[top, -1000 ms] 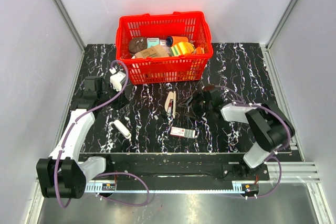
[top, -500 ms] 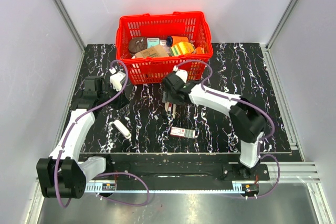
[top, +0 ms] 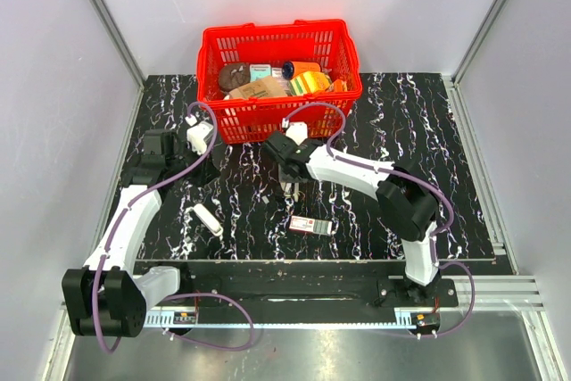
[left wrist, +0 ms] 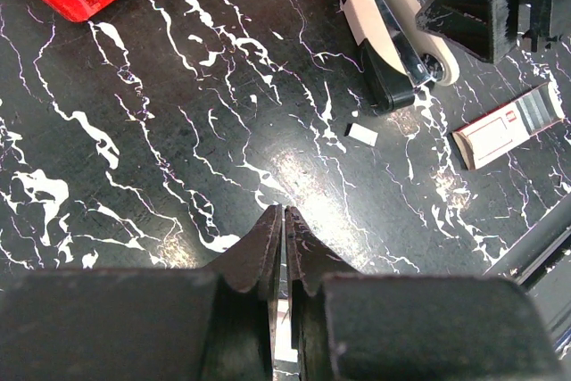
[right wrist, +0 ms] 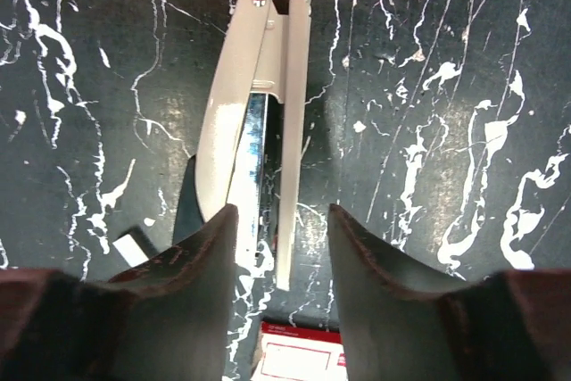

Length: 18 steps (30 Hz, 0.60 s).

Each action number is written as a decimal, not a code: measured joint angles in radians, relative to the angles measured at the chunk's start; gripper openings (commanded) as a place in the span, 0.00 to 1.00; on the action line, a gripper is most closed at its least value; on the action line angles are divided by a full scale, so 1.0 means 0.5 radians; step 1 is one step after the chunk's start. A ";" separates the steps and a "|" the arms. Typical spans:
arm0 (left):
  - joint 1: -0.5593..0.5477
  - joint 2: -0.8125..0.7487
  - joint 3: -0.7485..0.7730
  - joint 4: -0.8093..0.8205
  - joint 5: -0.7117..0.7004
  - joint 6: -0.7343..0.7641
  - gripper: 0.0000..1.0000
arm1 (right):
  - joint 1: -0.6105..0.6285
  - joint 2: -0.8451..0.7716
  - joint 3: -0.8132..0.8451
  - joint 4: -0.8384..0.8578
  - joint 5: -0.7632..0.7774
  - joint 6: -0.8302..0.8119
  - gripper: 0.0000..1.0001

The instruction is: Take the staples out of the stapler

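Observation:
The stapler (right wrist: 259,104) lies opened on the black marble tabletop, its pale grey-white arms spread and the silvery inner channel (right wrist: 252,144) showing. Whether staples sit in the channel I cannot tell. My right gripper (right wrist: 283,220) hangs open over the stapler's near end; one finger overlaps the channel side and the thin white arm runs between the jaws. From above, the right gripper (top: 285,176) covers most of the stapler (top: 287,192). My left gripper (left wrist: 284,220) is shut and empty, low over bare tabletop left of the stapler (left wrist: 384,6). In the top view the left gripper (top: 208,171) sits at the left.
A red basket (top: 278,113) full of goods stands just behind the stapler. A small red-black-white box (top: 310,225) lies near the front, close to the right gripper. A short white oblong piece (top: 207,218) lies front left. A tiny white chip (left wrist: 362,134) rests by the stapler's black base.
The right arm swung from the table's right side over to the stapler and hangs above it, its jaws narrowing. The left arm has not moved.

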 measured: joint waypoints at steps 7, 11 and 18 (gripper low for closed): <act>0.000 0.000 0.000 -0.002 -0.013 0.002 0.09 | 0.020 0.039 0.022 -0.014 0.029 -0.006 0.44; 0.000 0.000 -0.001 -0.002 -0.013 0.002 0.09 | 0.021 0.085 0.065 -0.040 0.027 -0.008 0.57; 0.000 0.000 -0.001 -0.002 -0.014 0.002 0.09 | 0.066 0.276 0.398 -0.156 0.041 -0.011 0.69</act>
